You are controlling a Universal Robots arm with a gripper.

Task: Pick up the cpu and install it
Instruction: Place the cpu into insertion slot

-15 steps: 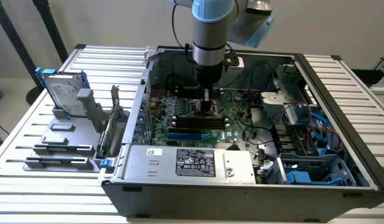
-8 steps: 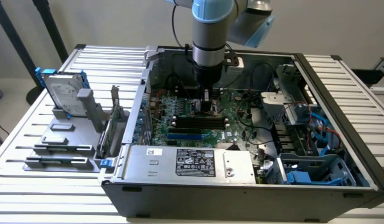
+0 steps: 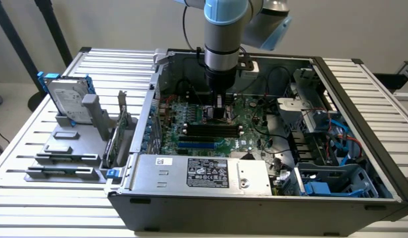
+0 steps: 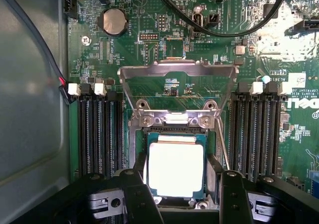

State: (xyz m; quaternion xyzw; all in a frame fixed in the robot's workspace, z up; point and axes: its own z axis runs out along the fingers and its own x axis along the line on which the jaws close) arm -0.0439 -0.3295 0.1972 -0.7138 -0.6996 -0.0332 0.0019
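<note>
I am reaching down into the open computer case (image 3: pixel 336 89), my gripper (image 3: pixel 221 113) low over the green motherboard (image 4: pixel 149 5), and my fingers (image 4: pixel 135 189) are open around the cpu (image 4: pixel 175 167), one beside each of two opposite edges. The cpu sits flat between my fingertips, its bright metal top facing up at me and a thin green border showing around it. It lies within the outline of the socket (image 4: pixel 133 134), level with it as far as I can see; whether it is fully seated I cannot tell. Just beyond my fingertips the socket's metal retention frame (image 4: pixel 177 68) stands swung up and open, its hinge screws (image 4: pixel 146 120) close to the cpu's far edge. Out to either side of my fingers run the black memory slots (image 4: pixel 97 129), a bank on each flank, with white latches (image 4: pixel 74 88) at their far ends. Farther past the frame I see a round coin battery (image 4: pixel 113 21) and a black cable (image 4: pixel 219 34) looping across the board. Well away from my fingers, outside the case toward the exterior view's left, a silver hard drive (image 3: pixel 66 96) with blue rails stands upright in a grey rack (image 3: pixel 65 158) on the slatted table (image 3: pixel 32 124). Nearer the case's front wall lies the power supply (image 3: pixel 204 173) with its printed label.
</note>
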